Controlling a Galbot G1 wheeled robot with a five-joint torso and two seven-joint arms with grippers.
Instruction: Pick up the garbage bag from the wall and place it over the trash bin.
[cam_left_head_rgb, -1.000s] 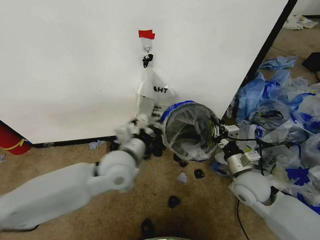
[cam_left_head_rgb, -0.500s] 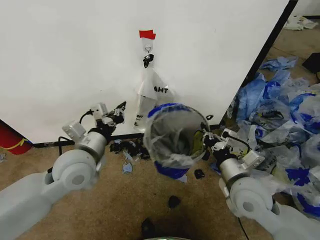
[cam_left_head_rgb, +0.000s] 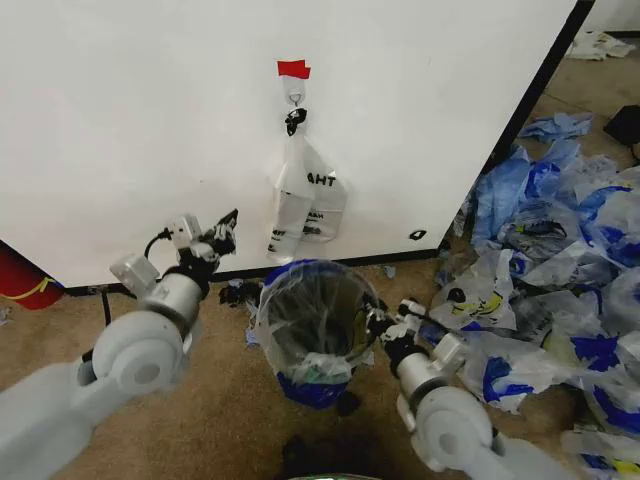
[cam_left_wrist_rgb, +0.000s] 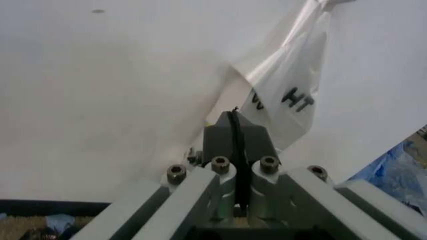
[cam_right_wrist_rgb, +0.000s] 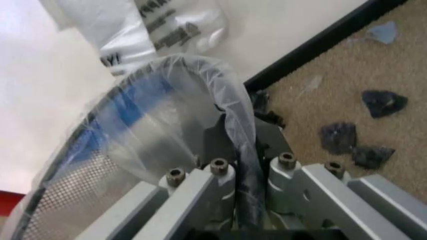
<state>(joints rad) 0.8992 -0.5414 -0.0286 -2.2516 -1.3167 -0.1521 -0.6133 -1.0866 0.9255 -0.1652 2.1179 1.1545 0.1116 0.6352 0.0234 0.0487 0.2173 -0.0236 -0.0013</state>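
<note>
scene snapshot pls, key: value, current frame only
trash bin: trash bin upright on the carpet in front of the wall, mesh side seen in the right wrist view
garbage bag: garbage bag lining the bin, rim folded over its edge
right gripper: right gripper shut on the bin's bagged rim
left gripper: left gripper shut, holding nothing, raised near the wall
hook: second white bag hanging below the red tape
floor: loose bags piled to the right

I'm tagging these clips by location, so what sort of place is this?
Probably a staged indoor test area, not a home: a freestanding white wall panel on carpet, one bag on a hook marked with red tape, and plastic bags heaped nearby.
</note>
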